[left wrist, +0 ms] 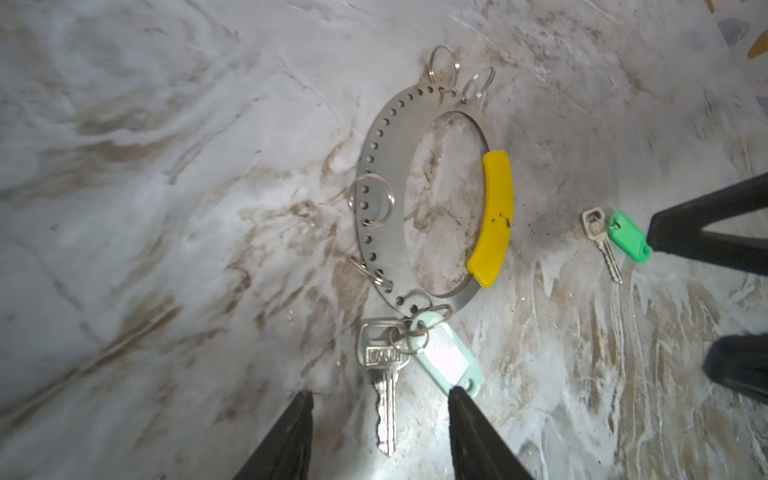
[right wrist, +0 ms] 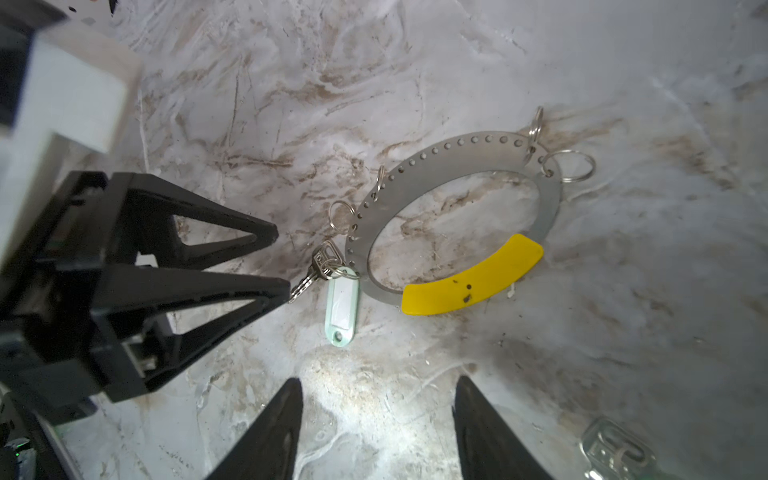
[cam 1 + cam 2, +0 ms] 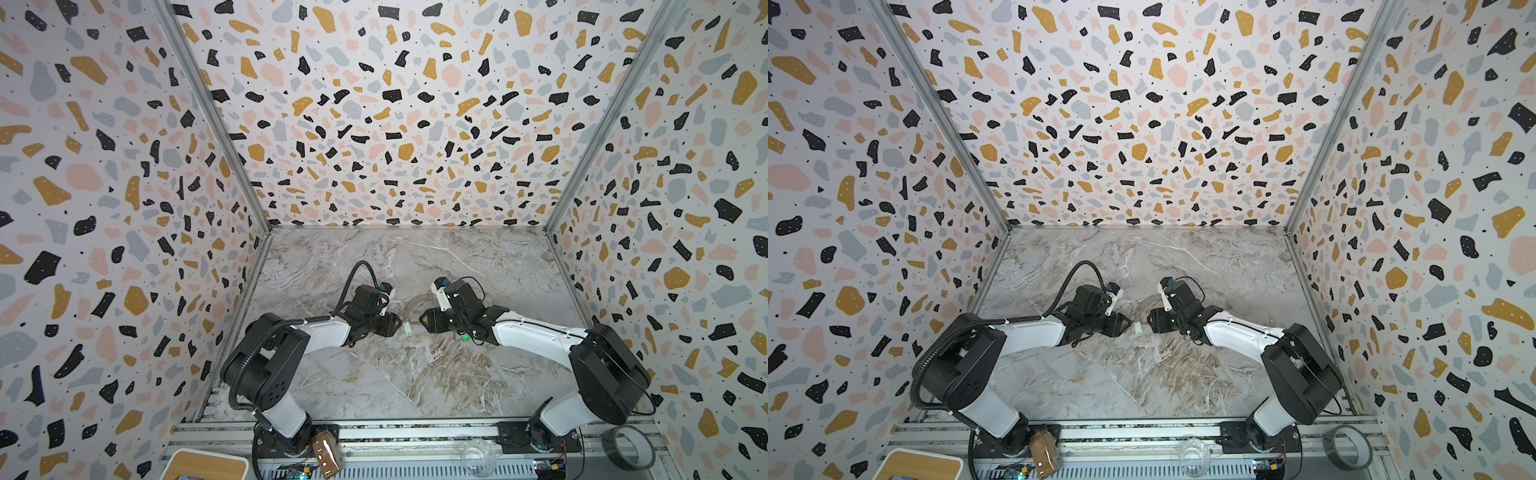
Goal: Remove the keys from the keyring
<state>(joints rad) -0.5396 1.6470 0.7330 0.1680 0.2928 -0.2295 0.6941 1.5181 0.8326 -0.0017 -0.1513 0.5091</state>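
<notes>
Noted left gripper [image 1: 380, 392] parted, empty, astride blade of small silvery key [image 1: 384, 374] with pale mint tag [image 1: 444, 357], long axis along approach, head linked to large grey perforated metal keyring [image 1: 382, 232] beyond. Found right gripper [image 2: 379, 379] parted, empty, farther off.

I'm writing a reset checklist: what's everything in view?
keyring: one, grey with yellow sleeve, mid-table
split rings: four empty, silvery, on keyring's rim
mint-tagged key: one, silvery, attached to keyring
green-tagged key: one, silvery, loose, apart from keyring
tape roll: one, dark grey, front rail
glass jar: one, clear, front rail
brown jar: one, brown, front rail
box: one, wooden-topped, front-left corner
table: one, grey marble
left claw: one, black, open at mint-tagged key
right claw: one, black, open above table
</notes>
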